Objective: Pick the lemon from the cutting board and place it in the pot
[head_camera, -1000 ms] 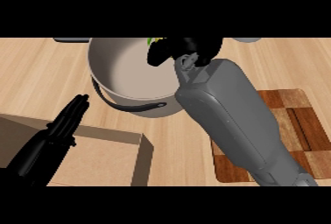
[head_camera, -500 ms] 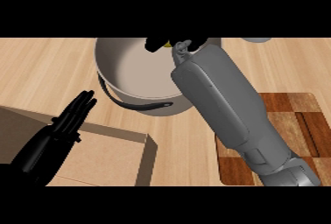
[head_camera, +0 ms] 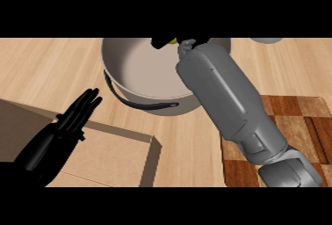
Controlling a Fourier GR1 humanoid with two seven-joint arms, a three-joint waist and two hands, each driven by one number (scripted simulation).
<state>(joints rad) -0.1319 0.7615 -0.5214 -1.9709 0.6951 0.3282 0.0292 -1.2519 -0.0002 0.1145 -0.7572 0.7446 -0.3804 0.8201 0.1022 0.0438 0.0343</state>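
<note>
A yellow sliver of lemon (head_camera: 172, 41) shows above the pot (head_camera: 146, 70).

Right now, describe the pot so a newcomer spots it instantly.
On the light wooden counter, look top centre, left of the grey right forearm. The pot is the large round pale-grey vessel with a black handle, the only round container in view.
</note>
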